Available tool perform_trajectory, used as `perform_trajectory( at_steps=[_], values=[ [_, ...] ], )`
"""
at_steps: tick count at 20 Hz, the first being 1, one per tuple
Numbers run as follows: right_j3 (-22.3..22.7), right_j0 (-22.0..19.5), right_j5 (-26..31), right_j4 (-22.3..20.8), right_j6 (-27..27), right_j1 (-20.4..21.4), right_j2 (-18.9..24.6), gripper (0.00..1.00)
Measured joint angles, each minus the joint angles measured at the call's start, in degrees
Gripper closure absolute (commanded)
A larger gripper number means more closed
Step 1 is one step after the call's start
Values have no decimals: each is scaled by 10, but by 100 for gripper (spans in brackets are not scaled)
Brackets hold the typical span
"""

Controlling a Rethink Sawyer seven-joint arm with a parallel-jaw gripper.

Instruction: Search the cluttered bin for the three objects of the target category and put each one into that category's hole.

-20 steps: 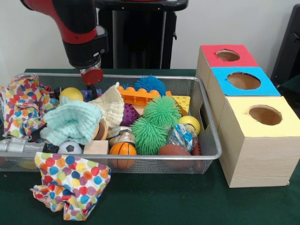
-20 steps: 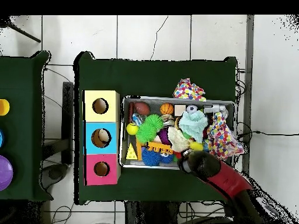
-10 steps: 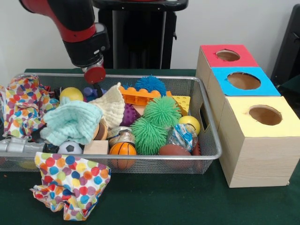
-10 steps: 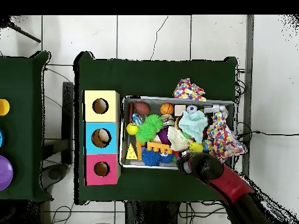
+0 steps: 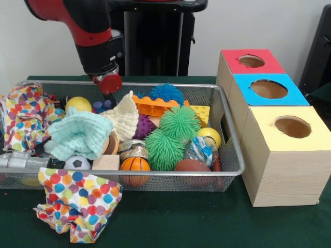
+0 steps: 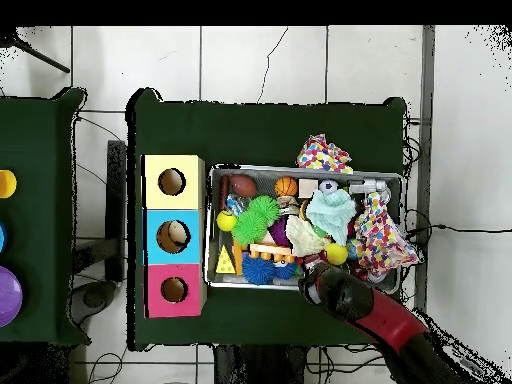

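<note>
Bin (image 5: 227,170) — a wire mesh tray — serves as the reference landmark; it stands on the green table (image 5: 181,222), crammed with toys and cloths. In front of the bin, on the table, lies a crumpled polka-dot cloth (image 5: 77,201). Just inside the bin's near wall sit a miniature basketball (image 5: 135,164), a brown football (image 5: 192,166) and a small soccer ball (image 5: 77,162). Toward the bin's middle, two green spiky balls (image 5: 170,135) rest against each other, with a mint cloth (image 5: 77,133) beside them. Along the bin's far wall lie a yellow ball (image 5: 78,103), an orange brick (image 5: 150,106) and a blue spiky ball (image 5: 166,93).

Beside the bin stand three boxes with holes: yellow box (image 5: 289,139) nearest, blue box (image 5: 266,90) behind it, red box (image 5: 249,62) farthest.

The gripper (image 5: 106,82) hovers above the bin's far wall, carrying nothing visible; whether its fingers are spread or pressed together cannot be determined.

Assessment: the search step appears to be in hand — no pick under way. The next move calls for a descent onto one exposed target item, clear of the cloths.
</note>
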State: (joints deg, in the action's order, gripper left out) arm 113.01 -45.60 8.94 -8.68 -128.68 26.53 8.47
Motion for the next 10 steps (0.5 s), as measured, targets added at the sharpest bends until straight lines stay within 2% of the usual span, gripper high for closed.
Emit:
perform_trajectory(
  at_steps=[5,10],
  values=[
    [-8,1,-19,-55,0,-10,3,0],
    [-33,26,-18,-108,0,-11,-11,0]
  ],
)
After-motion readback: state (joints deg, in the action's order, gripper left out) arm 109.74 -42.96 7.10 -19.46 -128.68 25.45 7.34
